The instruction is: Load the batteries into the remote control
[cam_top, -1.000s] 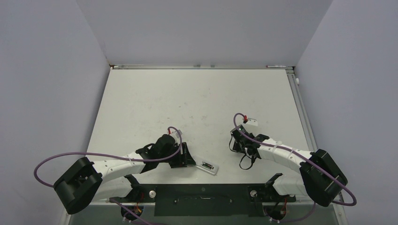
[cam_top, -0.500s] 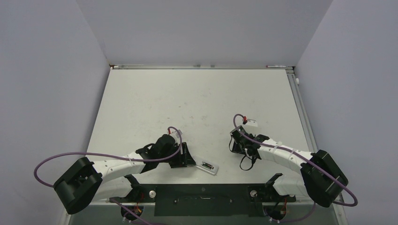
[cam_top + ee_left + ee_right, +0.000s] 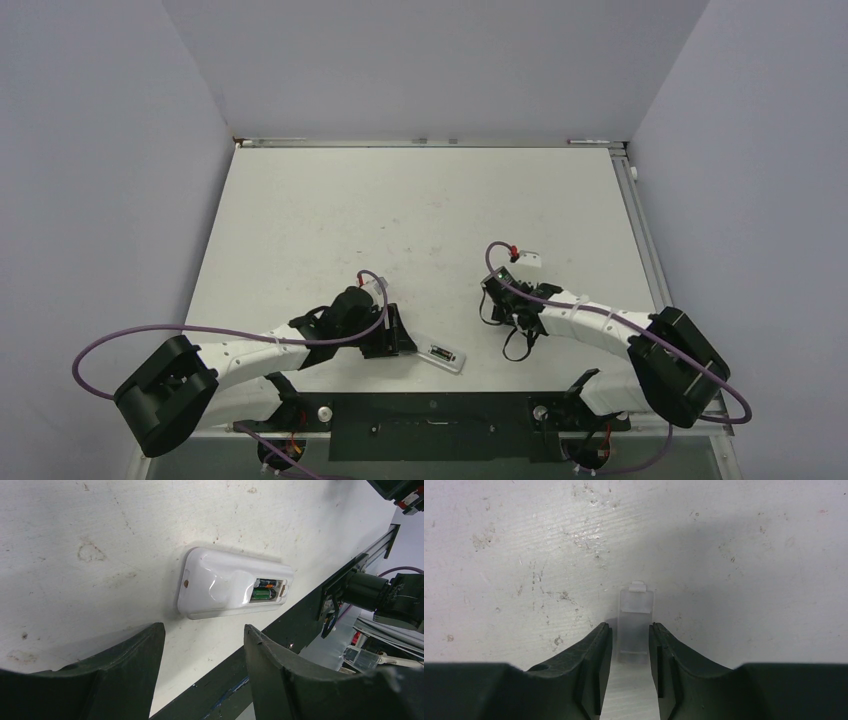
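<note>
The white remote control (image 3: 441, 354) lies back-up near the table's front edge. In the left wrist view the remote control (image 3: 225, 582) has its bay uncovered, with two batteries (image 3: 264, 589) lying in it. My left gripper (image 3: 400, 340) is open and empty just left of the remote; in its own view the left gripper (image 3: 202, 630) sits short of the remote's near side. My right gripper (image 3: 492, 300) is low over the table to the right. In its own view the right gripper (image 3: 630, 627) is narrowly open astride a small translucent battery cover (image 3: 636, 615) lying flat.
A black mounting rail (image 3: 430, 420) runs along the near edge just in front of the remote, and also shows in the left wrist view (image 3: 300, 630). Grey walls close the table's back and sides. Purple cables loop off both arms.
My right arm has shifted slightly left and away from me. The left arm and the remote have not moved.
</note>
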Controlling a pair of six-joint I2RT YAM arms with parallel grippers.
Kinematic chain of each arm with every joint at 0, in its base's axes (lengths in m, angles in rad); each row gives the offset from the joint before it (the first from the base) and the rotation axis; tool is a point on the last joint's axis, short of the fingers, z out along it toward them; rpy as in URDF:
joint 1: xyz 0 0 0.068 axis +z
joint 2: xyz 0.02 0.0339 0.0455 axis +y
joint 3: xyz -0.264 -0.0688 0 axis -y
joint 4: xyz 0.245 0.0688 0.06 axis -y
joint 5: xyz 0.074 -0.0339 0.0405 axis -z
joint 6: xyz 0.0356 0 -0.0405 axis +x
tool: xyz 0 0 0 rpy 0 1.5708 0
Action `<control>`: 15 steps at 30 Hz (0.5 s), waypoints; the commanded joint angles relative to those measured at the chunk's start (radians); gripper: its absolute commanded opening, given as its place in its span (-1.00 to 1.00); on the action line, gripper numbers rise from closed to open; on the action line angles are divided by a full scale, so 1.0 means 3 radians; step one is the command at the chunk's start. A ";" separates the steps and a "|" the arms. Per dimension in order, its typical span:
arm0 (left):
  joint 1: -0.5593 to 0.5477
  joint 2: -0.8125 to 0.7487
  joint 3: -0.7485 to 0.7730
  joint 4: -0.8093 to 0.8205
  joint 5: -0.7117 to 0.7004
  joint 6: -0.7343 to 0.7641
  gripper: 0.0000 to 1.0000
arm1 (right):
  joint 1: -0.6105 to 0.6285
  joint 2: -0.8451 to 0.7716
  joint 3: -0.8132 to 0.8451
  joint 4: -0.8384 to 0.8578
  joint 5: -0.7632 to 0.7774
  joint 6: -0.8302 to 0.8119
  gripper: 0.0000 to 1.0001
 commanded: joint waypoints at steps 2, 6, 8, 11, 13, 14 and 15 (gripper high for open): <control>0.0025 -0.0022 -0.0043 0.0026 0.0001 0.0087 0.13 | 0.0055 0.0226 -0.0143 -0.0195 -0.0159 0.0126 -0.40; 0.0026 -0.0032 -0.0056 0.0027 0.0007 0.0083 0.14 | 0.0098 0.0242 -0.0135 -0.0183 -0.0167 0.0147 -0.56; 0.0029 -0.0029 -0.0056 0.0027 0.0011 0.0082 0.14 | 0.0117 0.0246 -0.0126 -0.0176 -0.0178 0.0152 -0.70; 0.0028 -0.0033 -0.0054 0.0034 0.0021 0.0077 0.13 | 0.0147 0.0249 -0.0093 -0.0184 -0.0188 0.0154 -0.83; 0.0035 -0.0050 -0.0042 0.0026 0.0029 0.0077 0.13 | 0.0167 0.0242 -0.0063 -0.0205 -0.0181 0.0157 -0.83; 0.0034 -0.0063 -0.0035 0.0012 0.0031 0.0081 0.14 | 0.0176 0.0226 -0.0044 -0.0223 -0.0172 0.0158 -0.83; 0.0031 -0.0074 -0.0024 -0.0007 0.0023 0.0084 0.14 | 0.0188 0.0207 -0.0028 -0.0242 -0.0162 0.0162 -0.83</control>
